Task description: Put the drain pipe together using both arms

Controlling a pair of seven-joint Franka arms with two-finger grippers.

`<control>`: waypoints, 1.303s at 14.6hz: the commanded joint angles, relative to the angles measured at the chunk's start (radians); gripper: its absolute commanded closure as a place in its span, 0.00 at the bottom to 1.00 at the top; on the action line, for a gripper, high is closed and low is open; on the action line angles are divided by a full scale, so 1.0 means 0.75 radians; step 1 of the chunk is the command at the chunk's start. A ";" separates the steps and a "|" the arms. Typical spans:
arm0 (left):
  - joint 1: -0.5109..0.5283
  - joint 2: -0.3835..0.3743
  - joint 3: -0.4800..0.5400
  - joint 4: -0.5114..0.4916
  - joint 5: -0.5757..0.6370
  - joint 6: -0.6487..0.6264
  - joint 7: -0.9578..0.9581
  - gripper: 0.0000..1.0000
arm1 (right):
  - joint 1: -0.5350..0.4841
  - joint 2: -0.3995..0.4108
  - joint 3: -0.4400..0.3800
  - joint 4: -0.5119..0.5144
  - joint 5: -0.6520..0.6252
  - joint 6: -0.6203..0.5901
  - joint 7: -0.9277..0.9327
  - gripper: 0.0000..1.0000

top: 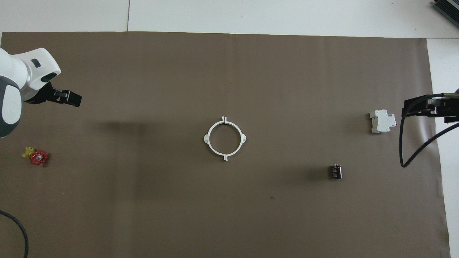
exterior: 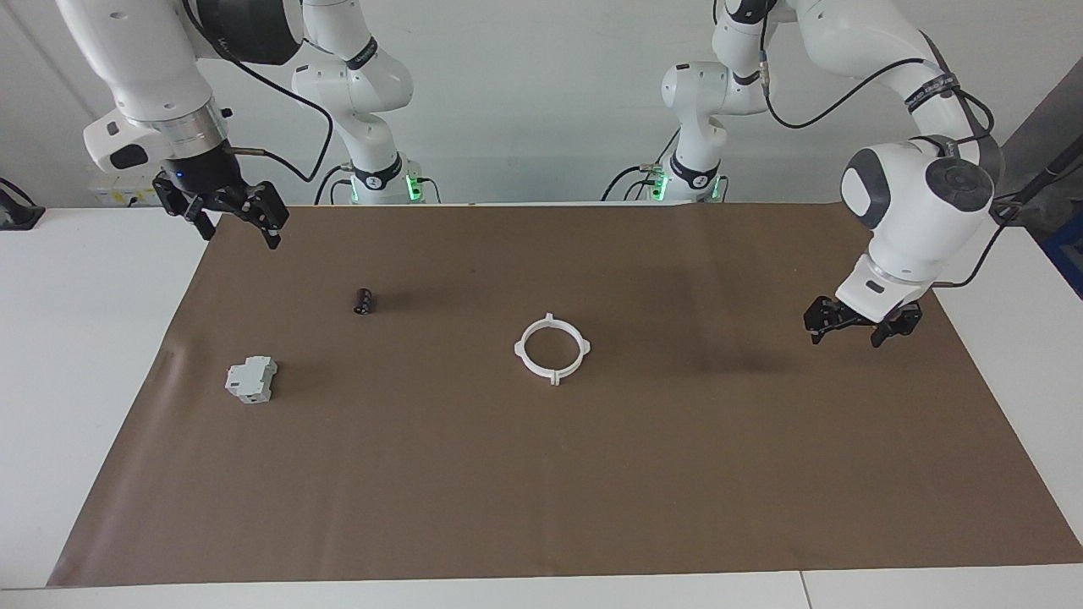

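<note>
Brown mat [exterior: 541,474] — drain pipe [exterior: 552,348] flat, round.

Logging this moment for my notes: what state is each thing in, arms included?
Drain pipe: one closed ring, flat on the brown mat, untouched.
Left gripper: open, empty, over the mat's left-arm end.
Right gripper: open, empty, raised over the mat's corner, waiting.
Grey-white block: lying alone.
Black cylinder: on its side.
Red and yellow valve: resting alone.

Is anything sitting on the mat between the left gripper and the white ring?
Nothing visible. Only bare brown mat lies between the left gripper, hanging open over the mat's left-arm end, and the white ring at the middle.
</note>
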 commanded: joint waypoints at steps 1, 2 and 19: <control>0.008 -0.089 -0.009 0.044 -0.035 -0.097 -0.071 0.00 | -0.010 -0.018 0.008 -0.015 -0.002 -0.004 -0.028 0.00; 0.008 -0.099 -0.009 0.082 -0.035 -0.156 -0.092 0.00 | -0.010 -0.018 0.008 -0.015 -0.002 -0.004 -0.028 0.00; 0.000 -0.397 -0.030 -0.052 -0.035 -0.351 -0.311 0.00 | -0.010 -0.018 0.008 -0.015 -0.002 -0.004 -0.028 0.00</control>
